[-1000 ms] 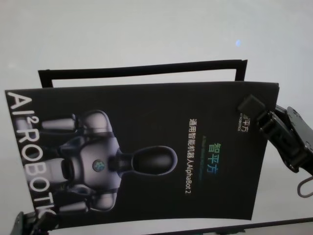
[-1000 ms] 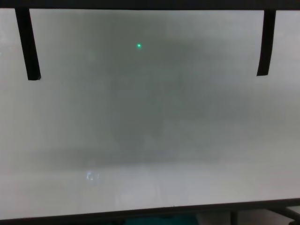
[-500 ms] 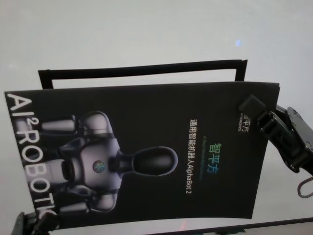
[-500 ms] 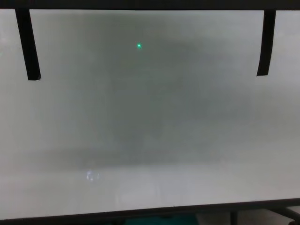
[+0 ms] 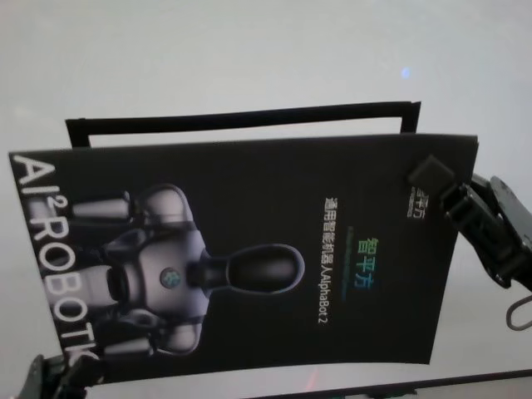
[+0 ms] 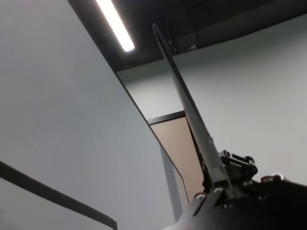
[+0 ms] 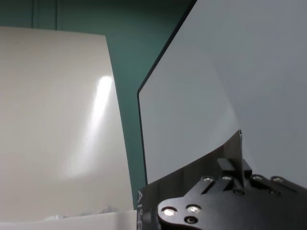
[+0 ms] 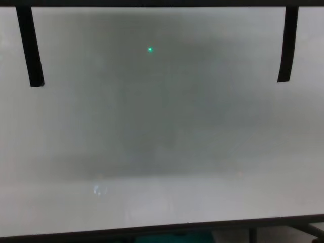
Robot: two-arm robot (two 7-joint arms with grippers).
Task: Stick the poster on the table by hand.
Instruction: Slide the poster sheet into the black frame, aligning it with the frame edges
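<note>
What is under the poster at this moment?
Under the poster, held by the right hand and left hand, is the white table, with a black tape outline showing past its far edge. The rest is covered.

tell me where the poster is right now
In the head view the poster is held up over the white table, just in front of the black tape outline, gripped by the right gripper at its right edge and the left gripper at its lower-left corner.
</note>
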